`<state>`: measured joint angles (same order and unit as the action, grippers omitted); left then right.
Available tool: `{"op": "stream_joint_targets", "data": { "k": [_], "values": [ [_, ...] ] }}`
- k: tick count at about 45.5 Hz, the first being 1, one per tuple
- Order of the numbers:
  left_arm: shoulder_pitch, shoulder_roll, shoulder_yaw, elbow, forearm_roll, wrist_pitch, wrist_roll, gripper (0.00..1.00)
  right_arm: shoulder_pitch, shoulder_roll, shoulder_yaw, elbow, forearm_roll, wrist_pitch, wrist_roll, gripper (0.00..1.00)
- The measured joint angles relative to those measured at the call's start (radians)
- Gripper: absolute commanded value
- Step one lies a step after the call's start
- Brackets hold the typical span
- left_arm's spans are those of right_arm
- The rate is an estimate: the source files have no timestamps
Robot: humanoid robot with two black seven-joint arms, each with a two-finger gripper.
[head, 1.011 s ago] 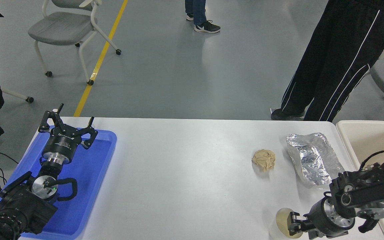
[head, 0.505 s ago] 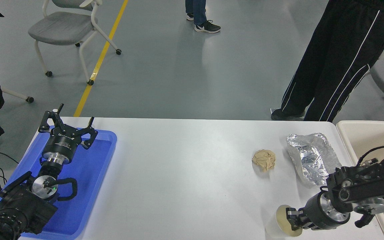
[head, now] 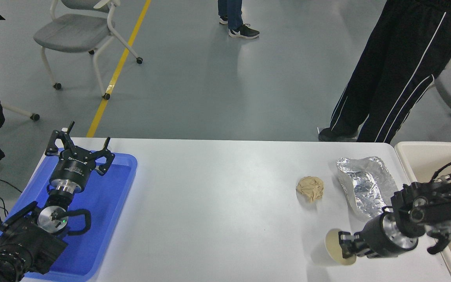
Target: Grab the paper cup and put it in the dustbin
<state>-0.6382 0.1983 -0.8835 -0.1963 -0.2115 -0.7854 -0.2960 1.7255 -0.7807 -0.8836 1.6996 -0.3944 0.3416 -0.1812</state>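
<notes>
The paper cup [head: 332,244], white with a cream inside, is tilted with its mouth facing right near the table's front right. My right gripper [head: 343,249] is shut on its rim and holds it a little above the table, casting a shadow below. The cream dustbin [head: 429,156] stands past the table's right edge, partly behind my right arm. My left gripper [head: 80,146] is open, parked over the blue tray [head: 104,203] at the left.
A crumpled tan paper ball [head: 310,188] and crinkled silver foil [head: 366,184] lie just behind the cup. A person in black trousers [head: 390,74] stands at the far right side. Chairs stand on the floor beyond.
My right gripper has lifted the cup off the table and carried it slightly up and away from the front edge. The left arm has not moved.
</notes>
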Motion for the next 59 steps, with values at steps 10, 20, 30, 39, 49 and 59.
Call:
{"op": "stream_joint_targets", "data": {
  "k": [10,20,30,39,49,59],
  "values": [
    [0.0,0.0,0.0,0.0,0.0,0.0,0.0,1.0,0.218,-0.099,-0.054,0.008,-0.012,0.185,-0.003,0.0],
    [0.0,0.001,0.0,0.001,0.0,0.0,0.0,1.0,0.395,-0.152,-0.096,0.005,-0.018,0.311,-0.005,0.0],
    [0.0,0.001,0.0,0.001,0.0,0.0,0.0,1.0,0.46,-0.172,-0.118,-0.037,-0.048,0.352,-0.006,0.0],
    [0.0,0.001,0.0,0.0,0.0,0.0,0.0,1.0,0.471,-0.18,-0.154,-0.129,-0.073,0.36,-0.006,0.0],
    [0.0,0.001,0.0,0.001,0.0,0.0,0.0,1.0,0.393,-0.189,-0.177,-0.289,-0.09,0.312,-0.006,0.0],
    [0.0,0.001,0.0,0.001,0.0,0.0,0.0,1.0,0.187,-0.187,-0.171,-0.49,-0.089,0.186,-0.005,0.0]
  ]
}}
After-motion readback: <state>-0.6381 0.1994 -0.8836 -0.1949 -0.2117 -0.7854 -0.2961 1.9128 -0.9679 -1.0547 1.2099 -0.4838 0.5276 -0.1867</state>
